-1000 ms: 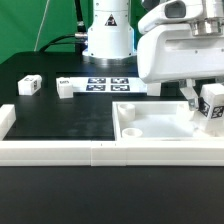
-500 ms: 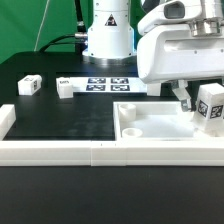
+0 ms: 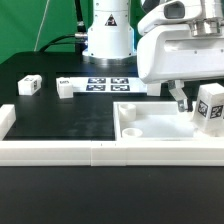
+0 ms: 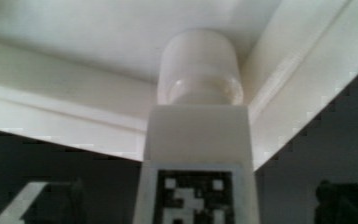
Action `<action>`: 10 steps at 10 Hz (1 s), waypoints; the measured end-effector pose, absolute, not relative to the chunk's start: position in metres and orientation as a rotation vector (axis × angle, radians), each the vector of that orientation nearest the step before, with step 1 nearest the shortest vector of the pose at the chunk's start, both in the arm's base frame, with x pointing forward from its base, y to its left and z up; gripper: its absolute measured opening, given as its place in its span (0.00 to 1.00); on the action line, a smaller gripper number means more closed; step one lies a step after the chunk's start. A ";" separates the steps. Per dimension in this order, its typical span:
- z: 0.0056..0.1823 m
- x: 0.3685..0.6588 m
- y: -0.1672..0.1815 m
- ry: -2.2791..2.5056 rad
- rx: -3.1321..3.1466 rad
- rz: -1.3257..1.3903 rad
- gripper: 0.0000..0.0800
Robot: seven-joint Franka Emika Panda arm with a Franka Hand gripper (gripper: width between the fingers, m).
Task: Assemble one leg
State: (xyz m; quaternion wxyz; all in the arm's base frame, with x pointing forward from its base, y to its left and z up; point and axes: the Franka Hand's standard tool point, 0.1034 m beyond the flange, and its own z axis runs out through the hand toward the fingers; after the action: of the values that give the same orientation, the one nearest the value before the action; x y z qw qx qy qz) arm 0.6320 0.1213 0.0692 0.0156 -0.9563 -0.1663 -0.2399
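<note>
A white leg (image 3: 209, 106) with a black-and-white tag stands at the near right corner of the large white panel (image 3: 150, 122), slightly tilted. My gripper (image 3: 203, 98) straddles it with the jaws open; one finger (image 3: 178, 97) stands a little clear of the leg's side. In the wrist view the leg (image 4: 201, 140) runs down the middle, its rounded tip pointing into the panel's corner (image 4: 105, 70). The gripper (image 4: 185, 204) shows dark gaps between the leg and each finger (image 4: 27, 204). Two more legs (image 3: 29, 86) (image 3: 66, 88) lie on the black mat at the exterior view's left.
The marker board (image 3: 105, 83) lies at the back by the arm's base (image 3: 107, 40). Long white border rails (image 3: 100, 151) run along the front, with a corner piece (image 3: 5, 120) at the exterior view's left.
The visible finger has moved away from the leg toward the exterior view's left, opening a gap. The leg has shifted and tilted slightly.
</note>
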 end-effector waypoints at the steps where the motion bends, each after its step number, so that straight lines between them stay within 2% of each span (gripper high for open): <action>1: 0.075 0.631 0.122 -0.522 -2.983 -0.706 0.81; 2: 0.089 0.634 0.122 -0.528 -2.980 -0.715 0.81; 3: 0.091 0.634 0.122 -0.529 -2.985 -0.693 0.81; 6: 0.086 0.629 0.125 -0.541 -3.003 -0.570 0.81; 8: 0.078 0.625 0.122 -0.525 -3.049 -0.275 0.81; 10: 0.077 0.634 0.116 -0.520 -3.064 -0.095 0.81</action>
State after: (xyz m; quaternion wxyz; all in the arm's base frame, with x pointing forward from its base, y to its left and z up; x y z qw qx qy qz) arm 0.6338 0.1164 0.0769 0.0161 -0.9853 -0.1673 -0.0306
